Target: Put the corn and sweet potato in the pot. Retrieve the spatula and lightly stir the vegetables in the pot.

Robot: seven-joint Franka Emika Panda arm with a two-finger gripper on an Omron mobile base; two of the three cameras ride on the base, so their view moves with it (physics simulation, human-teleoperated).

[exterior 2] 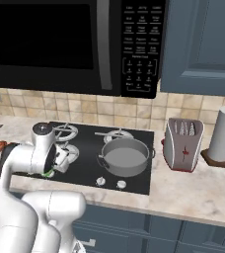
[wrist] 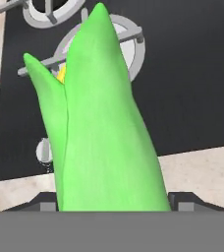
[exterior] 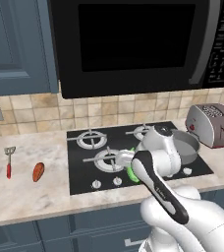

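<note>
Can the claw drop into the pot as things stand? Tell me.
Probably yes. The pot sits open and lidless on the stove beside the claw, which grips the corn; nothing stands between them.

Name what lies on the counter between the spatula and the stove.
In the left base view, the sweet potato lies between the spatula and the stove.

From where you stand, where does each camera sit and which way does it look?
Left base view: behind the arm's left, looking forward and down at the stove, spatula and sweet potato; the white arm rises lower right.
Right base view: behind its right, facing the pot, toaster and paper towel; arm lower left.
Hand view: on the hand, looking along the tool at the corn over the stove.
Both base views share stove, pot and toaster.
</note>
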